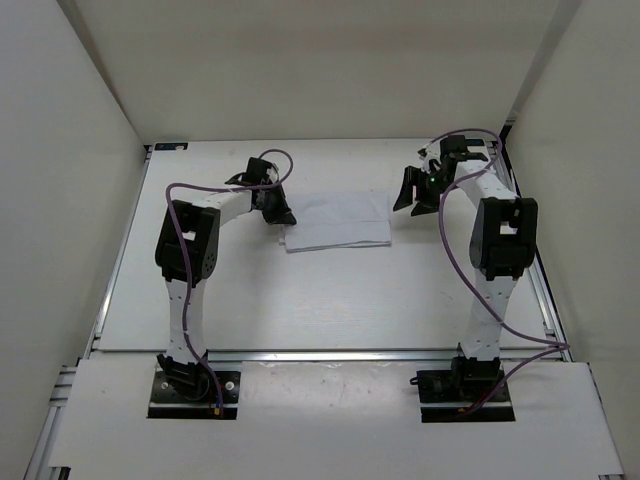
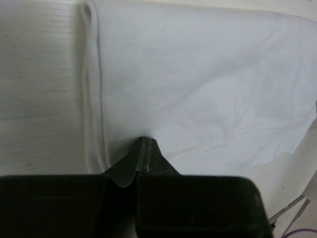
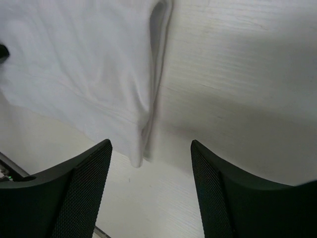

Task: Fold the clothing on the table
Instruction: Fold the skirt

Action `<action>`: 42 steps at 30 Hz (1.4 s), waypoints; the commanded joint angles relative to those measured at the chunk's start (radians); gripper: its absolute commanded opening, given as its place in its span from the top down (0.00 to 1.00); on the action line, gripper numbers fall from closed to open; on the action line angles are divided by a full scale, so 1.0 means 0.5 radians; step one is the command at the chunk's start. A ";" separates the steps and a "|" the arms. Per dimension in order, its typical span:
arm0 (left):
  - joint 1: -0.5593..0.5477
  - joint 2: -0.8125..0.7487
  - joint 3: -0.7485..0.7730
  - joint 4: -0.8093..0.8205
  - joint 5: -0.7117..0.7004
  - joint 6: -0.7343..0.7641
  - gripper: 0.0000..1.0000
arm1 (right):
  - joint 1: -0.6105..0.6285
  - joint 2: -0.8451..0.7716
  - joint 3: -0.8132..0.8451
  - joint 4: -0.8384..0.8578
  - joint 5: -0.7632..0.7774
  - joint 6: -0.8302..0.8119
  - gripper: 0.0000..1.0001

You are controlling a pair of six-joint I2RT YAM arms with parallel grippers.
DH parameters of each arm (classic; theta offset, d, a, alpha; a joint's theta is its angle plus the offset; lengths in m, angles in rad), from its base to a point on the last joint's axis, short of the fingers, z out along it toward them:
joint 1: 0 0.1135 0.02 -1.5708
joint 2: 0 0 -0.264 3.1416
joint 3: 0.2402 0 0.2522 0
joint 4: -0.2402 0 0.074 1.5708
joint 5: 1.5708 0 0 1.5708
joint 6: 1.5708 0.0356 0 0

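The clothing (image 1: 338,222) lies as a flat, folded rectangle at the centre of the bench (image 1: 300,300). At its left edge the left fingers (image 2: 144,152) are pinched together on the hem, probably to anchor that side. Further right, the right fingers (image 1: 410,192) stand wide apart just beside the right edge, holding nothing, seemingly placed to take a grip there for another fold.

Not much else around tbh, just plain white walls boxing everything in: left wall (image 1: 60,200) at 9 o'clock, back wall (image 1: 320,60) at 12, right wall (image 1: 600,150) at 3. A flat white board (image 1: 330,425) runs across at 6 o'clock.
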 commanded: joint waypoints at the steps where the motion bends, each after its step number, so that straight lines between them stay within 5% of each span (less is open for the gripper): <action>1: -0.020 0.057 0.026 -0.181 -0.116 0.104 1.00 | -0.027 -0.020 -0.036 0.304 -0.350 0.102 0.29; 9: -0.047 0.039 0.013 -0.175 -0.085 0.085 1.00 | 0.080 0.198 0.034 0.443 -0.406 0.228 0.29; 17: -0.069 -0.038 -0.069 -0.150 -0.055 0.073 1.00 | 0.160 0.305 -0.012 0.501 -0.362 0.387 0.42; 20: -0.063 -0.053 -0.094 -0.132 -0.046 0.064 1.00 | 0.179 0.293 -0.119 0.626 -0.506 0.485 0.54; 23: -0.087 -0.044 -0.109 -0.113 -0.033 0.067 1.00 | 0.206 0.241 -0.275 0.801 -0.635 0.629 0.97; 28: -0.078 -0.124 -0.118 -0.077 0.107 0.052 1.00 | 0.176 0.088 -0.414 0.811 -0.446 0.609 1.00; 30: -0.053 -0.246 -0.106 -0.043 0.117 0.049 0.76 | 0.154 0.087 -0.383 0.710 -0.387 0.581 1.00; 33: 0.008 -0.375 -0.076 -0.055 0.126 0.043 0.58 | 0.084 0.042 -0.392 0.572 -0.308 0.502 1.00; 36: 0.063 -0.418 -0.085 -0.083 0.108 0.079 0.50 | 0.038 -0.011 -0.450 0.483 -0.209 0.428 1.00; 42: 0.066 -0.419 -0.339 0.037 -0.018 0.061 0.52 | -0.054 -0.142 -0.546 0.317 -0.062 0.308 1.00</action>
